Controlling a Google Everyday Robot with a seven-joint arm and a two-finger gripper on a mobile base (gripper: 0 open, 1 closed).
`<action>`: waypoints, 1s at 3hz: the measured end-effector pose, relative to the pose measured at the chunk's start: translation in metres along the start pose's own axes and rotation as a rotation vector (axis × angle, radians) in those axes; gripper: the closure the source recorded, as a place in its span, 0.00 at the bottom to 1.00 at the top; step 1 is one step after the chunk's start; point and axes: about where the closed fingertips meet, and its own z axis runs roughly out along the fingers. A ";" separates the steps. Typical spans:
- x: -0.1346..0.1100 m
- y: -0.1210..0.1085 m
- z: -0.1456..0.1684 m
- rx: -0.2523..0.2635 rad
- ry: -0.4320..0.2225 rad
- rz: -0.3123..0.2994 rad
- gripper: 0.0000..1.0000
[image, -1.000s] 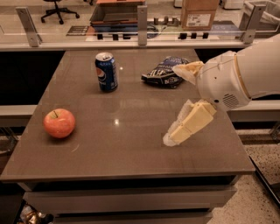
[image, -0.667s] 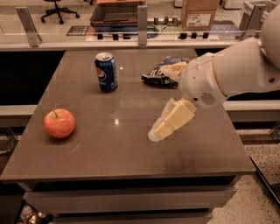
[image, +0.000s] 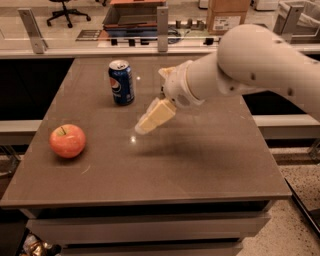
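Note:
My gripper hangs above the middle of the brown table, just right of a blue Pepsi can that stands upright. Its cream fingers are spread open and hold nothing. The lower finger points down and left toward the table top. A red apple lies near the table's left edge, well apart from the gripper. My white arm comes in from the upper right and covers the back right of the table.
Behind the table runs a low rail with grey posts. Beyond it are a dark tray, a cardboard box and an office chair. Speckled floor lies to the right of the table.
The arm has swung left across the table, bringing the gripper from the right side to beside the can. The dark bag seen at the back is now hidden behind the arm.

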 end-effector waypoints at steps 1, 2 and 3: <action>0.038 -0.100 0.061 0.095 0.063 0.073 0.00; 0.068 -0.135 0.112 0.066 0.155 0.054 0.00; 0.061 -0.137 0.105 0.066 0.155 0.054 0.00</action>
